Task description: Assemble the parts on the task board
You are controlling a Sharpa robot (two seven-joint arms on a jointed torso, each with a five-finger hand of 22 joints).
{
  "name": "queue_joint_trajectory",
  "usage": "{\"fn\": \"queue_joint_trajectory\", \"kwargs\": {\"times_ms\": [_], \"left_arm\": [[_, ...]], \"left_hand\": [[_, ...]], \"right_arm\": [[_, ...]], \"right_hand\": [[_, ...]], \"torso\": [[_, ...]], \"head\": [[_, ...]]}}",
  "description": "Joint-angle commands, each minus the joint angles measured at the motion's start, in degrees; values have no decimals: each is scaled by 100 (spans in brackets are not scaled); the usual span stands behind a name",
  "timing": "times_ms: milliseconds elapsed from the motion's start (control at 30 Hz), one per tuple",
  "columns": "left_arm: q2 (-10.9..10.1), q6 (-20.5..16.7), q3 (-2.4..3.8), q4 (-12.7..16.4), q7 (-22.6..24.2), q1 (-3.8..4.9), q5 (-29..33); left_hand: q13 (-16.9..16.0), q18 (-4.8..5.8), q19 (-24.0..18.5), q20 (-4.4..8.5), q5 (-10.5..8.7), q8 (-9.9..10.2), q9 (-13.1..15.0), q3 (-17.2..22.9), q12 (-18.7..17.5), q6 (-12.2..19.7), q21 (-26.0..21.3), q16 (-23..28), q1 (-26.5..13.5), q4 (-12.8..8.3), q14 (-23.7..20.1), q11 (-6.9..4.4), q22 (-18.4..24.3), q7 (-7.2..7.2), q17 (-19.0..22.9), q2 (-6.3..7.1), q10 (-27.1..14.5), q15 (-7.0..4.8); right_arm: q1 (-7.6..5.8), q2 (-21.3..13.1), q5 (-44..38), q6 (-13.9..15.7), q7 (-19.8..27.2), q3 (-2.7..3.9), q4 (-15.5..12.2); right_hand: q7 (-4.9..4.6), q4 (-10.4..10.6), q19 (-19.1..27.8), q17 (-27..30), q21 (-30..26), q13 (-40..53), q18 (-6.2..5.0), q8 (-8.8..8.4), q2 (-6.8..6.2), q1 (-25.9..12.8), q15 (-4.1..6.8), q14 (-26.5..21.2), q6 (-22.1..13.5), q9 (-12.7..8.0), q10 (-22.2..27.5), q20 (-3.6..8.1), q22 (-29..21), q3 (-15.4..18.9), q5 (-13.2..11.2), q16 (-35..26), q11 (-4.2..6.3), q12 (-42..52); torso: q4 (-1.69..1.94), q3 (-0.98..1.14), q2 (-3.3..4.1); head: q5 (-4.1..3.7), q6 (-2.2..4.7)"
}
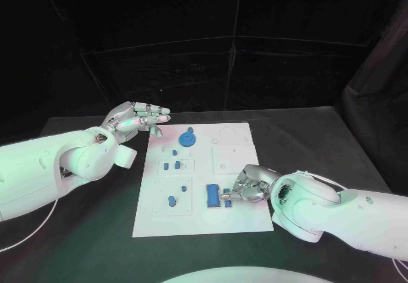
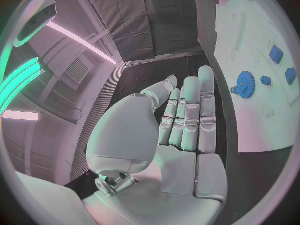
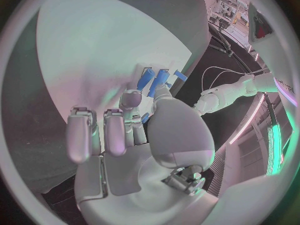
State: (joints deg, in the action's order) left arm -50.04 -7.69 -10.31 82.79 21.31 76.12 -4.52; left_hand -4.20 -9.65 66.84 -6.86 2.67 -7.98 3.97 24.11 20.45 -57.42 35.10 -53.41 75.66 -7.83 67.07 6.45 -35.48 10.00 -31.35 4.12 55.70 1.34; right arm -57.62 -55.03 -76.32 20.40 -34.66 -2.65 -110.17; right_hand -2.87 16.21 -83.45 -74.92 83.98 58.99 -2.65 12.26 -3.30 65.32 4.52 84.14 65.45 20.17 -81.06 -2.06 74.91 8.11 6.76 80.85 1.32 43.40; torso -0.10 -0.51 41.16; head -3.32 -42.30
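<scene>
The right hand (image 1: pixel 247 187) lies nearest, low over the task board's (image 1: pixel 238 219) near right part. Its fingers (image 3: pixel 132 101) curl down and pinch a small blue piece (image 1: pixel 227 203), which touches the board just beside a long blue block (image 1: pixel 211 196). The right arm (image 1: pixel 340 212) reaches in from the right edge.

The left hand (image 1: pixel 136 119) hovers at the board's far left corner, palm sideways, fingers (image 2: pixel 206 92) straight and side by side, holding nothing.

On the board, in the head view: 1 blue gear (image 1: pixel 187 138) at the far end, 3 small blue parts (image 1: pixel 171 161) in the middle left, and 2 more (image 1: pixel 176 196) near the left edge.
</scene>
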Motion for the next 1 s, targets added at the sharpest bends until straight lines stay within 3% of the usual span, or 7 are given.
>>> {"fn": "queue_joint_trajectory", "kwargs": {"times_ms": [33, 167, 467, 633, 1000], "left_arm": [[-5, 39, 4, 10, 40, 8, 18], [-10, 39, 4, 7, 39, 8, 18], [3, 45, 4, -7, 32, 7, 18], [10, 46, 4, -7, 28, 7, 18], [-4, 51, 4, 9, 15, 8, 18]], "left_hand": [[6, -84, -36, 11, 14, -35, -5, 11, 39, -31, -36, -26, 13, -30, -35, -5, 7, 10, 6, -30, 1, -9], [6, -84, -36, 11, 14, -35, -5, 11, 39, -31, -36, -26, 13, -30, -35, -5, 7, 10, 6, -30, 1, -9], [6, -84, -36, 11, 14, -35, -5, 11, 39, -31, -36, -26, 13, -30, -35, -5, 7, 10, 6, -30, 1, -9], [6, -84, -36, 11, 14, -35, -5, 11, 39, -31, -36, -26, 13, -30, -35, -5, 7, 10, 6, -30, 1, -9], [6, -84, -36, 11, 14, -35, -5, 11, 39, -31, -36, -26, 13, -30, -35, -5, 7, 10, 6, -30, 1, -9]], "right_arm": [[-5, -60, -97, -133, 115, 0, -75], [-5, -156, -81, -276, 229, 0, -145], [-5, -183, -67, -410, 278, 0, -154], [-5, -82, -133, -479, 215, 0, -11], [-4, 114, -327, -624, 177, 0, 265]], "right_hand": [[-34, -57, 29, -107, -31, -1, 21, -33, -4, 229, 2, 314, -7, 28, 23, 2, 620, 44, 62, -32, -28, -39], [-41, -143, 35, -102, -40, 4, 20, -60, -55, 438, -1, 314, -17, 65, 34, -2, 614, 109, 12, -41, -33, -51], [-44, -135, 34, -106, -40, 3, 20, -72, -63, 466, -4, 315, -17, 85, 38, -5, 616, 157, -75, -41, -35, -60], [-41, -150, 25, -116, -33, 20, 23, -75, 5, 537, -3, 318, -4, 106, 31, -5, 628, 152, -90, -36, -33, -41], [-40, -414, 11, -148, -25, 44, 28, -105, 197, 990, 4, 326, 12, 182, 27, 1, 649, 145, -50, -20, -25, -29]], "torso": [[2, 6, 0], [-1, 5, -2], [3, -3, -1], [8, -8, 0], [4, -6, 1]], "head": [[1, 4], [16, -5], [5, 22], [0, 27], [18, 24]]}}
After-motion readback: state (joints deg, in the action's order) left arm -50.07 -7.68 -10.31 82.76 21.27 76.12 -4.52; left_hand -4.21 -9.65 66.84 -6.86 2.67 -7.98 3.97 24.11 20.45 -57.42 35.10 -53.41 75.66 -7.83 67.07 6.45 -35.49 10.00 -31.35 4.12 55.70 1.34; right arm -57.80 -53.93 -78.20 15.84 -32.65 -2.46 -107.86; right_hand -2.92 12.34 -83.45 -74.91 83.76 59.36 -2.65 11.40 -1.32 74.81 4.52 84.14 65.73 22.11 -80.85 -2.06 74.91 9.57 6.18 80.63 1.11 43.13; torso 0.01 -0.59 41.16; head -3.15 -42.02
